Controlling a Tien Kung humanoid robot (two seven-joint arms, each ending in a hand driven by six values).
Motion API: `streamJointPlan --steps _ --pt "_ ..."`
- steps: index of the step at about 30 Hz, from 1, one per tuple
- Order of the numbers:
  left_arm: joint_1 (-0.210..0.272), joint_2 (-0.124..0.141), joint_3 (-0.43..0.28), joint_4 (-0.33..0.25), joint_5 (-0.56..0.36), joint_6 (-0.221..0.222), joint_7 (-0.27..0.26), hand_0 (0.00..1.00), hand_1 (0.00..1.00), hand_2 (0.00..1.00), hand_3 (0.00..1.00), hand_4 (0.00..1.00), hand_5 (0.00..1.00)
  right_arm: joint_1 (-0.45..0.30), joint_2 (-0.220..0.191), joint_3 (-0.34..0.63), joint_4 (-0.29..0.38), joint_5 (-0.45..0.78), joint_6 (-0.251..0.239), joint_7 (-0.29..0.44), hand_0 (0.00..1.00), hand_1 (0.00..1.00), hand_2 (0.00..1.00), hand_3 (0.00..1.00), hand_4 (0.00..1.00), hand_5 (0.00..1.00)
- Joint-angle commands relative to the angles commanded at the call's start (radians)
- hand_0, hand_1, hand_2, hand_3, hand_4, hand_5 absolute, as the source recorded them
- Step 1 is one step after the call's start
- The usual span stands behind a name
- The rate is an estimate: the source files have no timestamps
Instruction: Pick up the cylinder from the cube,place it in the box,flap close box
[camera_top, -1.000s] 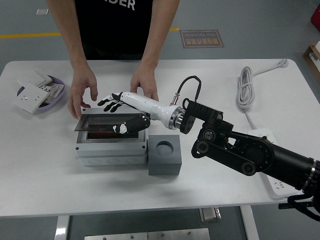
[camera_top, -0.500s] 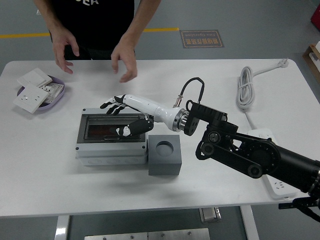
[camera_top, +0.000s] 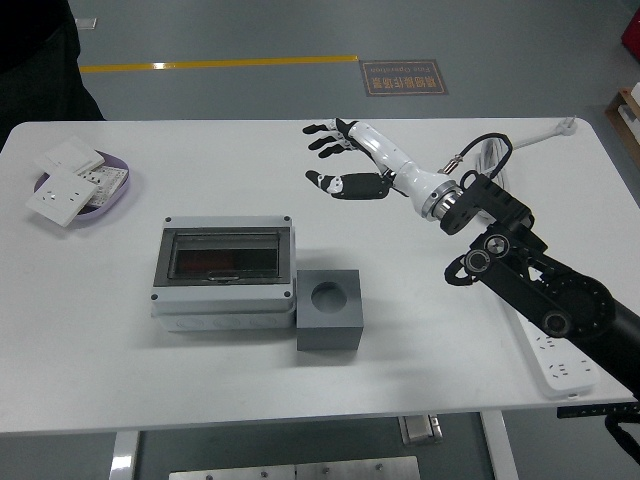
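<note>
The grey box (camera_top: 225, 271) lies on the white table (camera_top: 90, 330) left of centre, its dark see-through flap down flat over the opening. A red shape shows dimly under the flap. The grey cube (camera_top: 329, 309) stands against the box's right side, its round hole empty. I see no cylinder in the open. My right hand (camera_top: 335, 155) is raised over the far middle of the table, well away from the box, fingers spread and holding nothing. My left arm is out of view.
A purple bowl with white switch plates (camera_top: 76, 182) sits at the far left. A coiled white cable (camera_top: 492, 170) lies at the far right and a white power strip (camera_top: 555, 355) at the right edge. A person's dark clothing (camera_top: 35, 55) shows at the top left corner.
My right hand has lifted off the box flap and swung up and right, away from the box. The flap now lies shut. The person's hands have withdrawn from the table.
</note>
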Motion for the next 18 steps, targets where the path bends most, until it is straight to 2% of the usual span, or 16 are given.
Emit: streamJointPlan --steps 10,12,13,18 --pt "0.001 -0.005 0.006 0.0 -0.007 0.0 0.0 0.923 0.852 0.854 0.951 0.002 0.002 -0.104 -0.008 0.185 0.011 -0.19 -0.03 -0.048 0.791 0.717 0.744 0.764 0.706 0.275" --pt "0.0 -0.006 0.007 0.0 -0.009 -0.001 -0.001 0.923 0.852 0.854 0.951 0.002 0.002 -0.119 -0.01 0.211 0.022 -0.246 -0.03 -0.071 0.791 0.717 0.744 0.764 0.706 0.275" --pt "0.0 -0.006 0.008 0.0 -0.009 -0.001 -0.002 0.923 0.852 0.854 0.951 0.002 0.002 -0.126 -0.011 0.223 0.029 -0.275 -0.028 -0.082 0.735 0.681 0.72 0.753 0.724 0.302" --pt "-0.002 -0.006 0.008 0.0 -0.012 -0.001 -0.002 0.923 0.852 0.854 0.951 0.002 0.002 -0.154 -0.027 0.27 0.078 -0.435 -0.011 -0.139 0.735 0.681 0.72 0.753 0.724 0.302"
